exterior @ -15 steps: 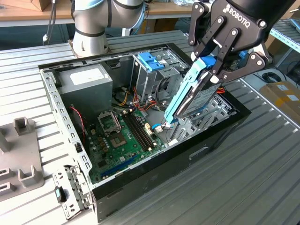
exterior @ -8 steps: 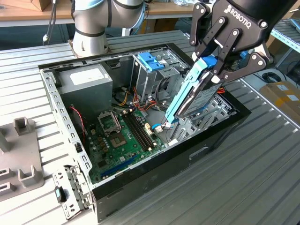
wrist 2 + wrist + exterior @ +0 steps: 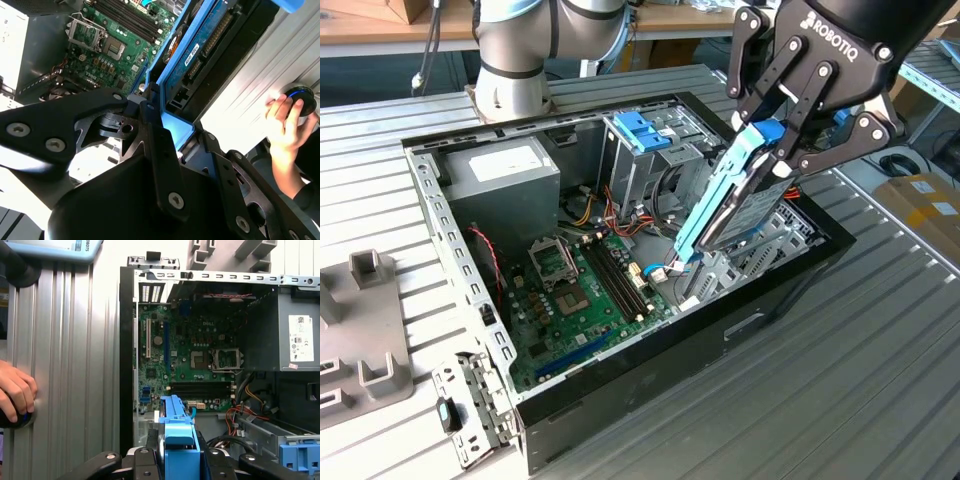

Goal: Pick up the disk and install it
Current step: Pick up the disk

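Ribbed metal table (image 3: 880, 340) bears an open computer case (image 3: 720, 335); over its edge at the exterior view's right, the gripper (image 3: 775, 140) clamps the tilted disk (image 3: 740, 210).

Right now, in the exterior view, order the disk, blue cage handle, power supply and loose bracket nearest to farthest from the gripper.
1. disk, held by the gripper.
2. blue cage handle, toward the exterior view's left.
3. power supply, farther left, in the case.
4. loose bracket, outside the case's corner.
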`<state>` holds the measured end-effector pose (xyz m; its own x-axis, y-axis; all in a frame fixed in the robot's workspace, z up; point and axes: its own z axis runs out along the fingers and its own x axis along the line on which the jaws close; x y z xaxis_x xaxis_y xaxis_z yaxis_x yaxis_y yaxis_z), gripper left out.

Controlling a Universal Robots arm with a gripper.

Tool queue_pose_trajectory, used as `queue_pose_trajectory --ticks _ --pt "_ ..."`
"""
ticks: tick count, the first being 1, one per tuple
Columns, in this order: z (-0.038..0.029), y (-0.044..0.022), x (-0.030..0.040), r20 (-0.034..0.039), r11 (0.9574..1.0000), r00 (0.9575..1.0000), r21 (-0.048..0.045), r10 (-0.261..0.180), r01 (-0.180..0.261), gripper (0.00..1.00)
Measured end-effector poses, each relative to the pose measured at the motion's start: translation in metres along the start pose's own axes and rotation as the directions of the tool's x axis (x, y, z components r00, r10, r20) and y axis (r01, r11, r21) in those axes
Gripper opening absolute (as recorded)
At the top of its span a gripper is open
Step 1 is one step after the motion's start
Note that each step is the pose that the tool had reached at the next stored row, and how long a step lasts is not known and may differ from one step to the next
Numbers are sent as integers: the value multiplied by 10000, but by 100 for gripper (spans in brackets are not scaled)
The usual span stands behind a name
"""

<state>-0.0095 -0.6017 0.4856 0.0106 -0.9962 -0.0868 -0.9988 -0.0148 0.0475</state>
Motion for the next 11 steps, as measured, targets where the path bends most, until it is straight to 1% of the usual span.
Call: queue_pose_trajectory --ticks 11 --pt "6 -42 1 0 10000 10000 0 0 0 37"
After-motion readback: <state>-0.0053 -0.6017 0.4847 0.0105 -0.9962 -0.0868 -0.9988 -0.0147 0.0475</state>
